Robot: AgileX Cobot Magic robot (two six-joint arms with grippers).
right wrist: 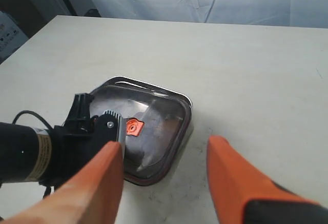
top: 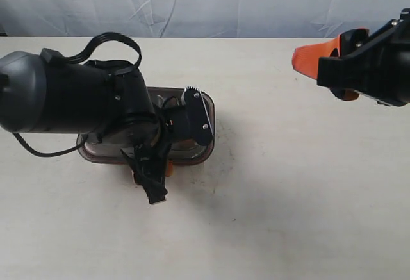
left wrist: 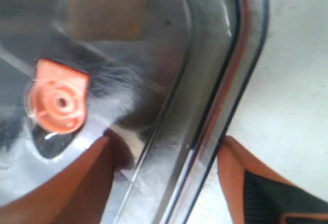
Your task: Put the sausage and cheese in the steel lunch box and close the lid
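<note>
1. Shows the lid [right wrist: 159, 126], dark and translucent, lying over the steel lunch box [right wrist: 187, 104] left of centre on the worktop [top: 288, 197], with the orange valve tab [left wrist: 58, 101] facing up at its middle.
2. Reveals no sausage and no cheese anywhere on the open worktop; presumably both inside already, though too murky through the lid to confirm.
3. Catches the left claw [left wrist: 165, 143] low over the box's near edge, fingers apart and straddling the lid's rim, with one finger above the lid and the other outside it above the worktop. Clamped on nothing. Impossible to tell whether either finger touches.
4. Finds the right claw [right wrist: 165, 144] well apart from the box, raised at the far right, fingers spread and empty.
5. Points, by the look of it, to the closing step: lid placed but perhaps not yet sealed, with a strip of bright steel rim showing along the far and right edges.
6. Calls next, most likely, for squaring the lid to the box and pressing down evenly until the seal grips. Needs care not to shove the box along the smooth worktop or tip the lid by loading one corner.
</note>
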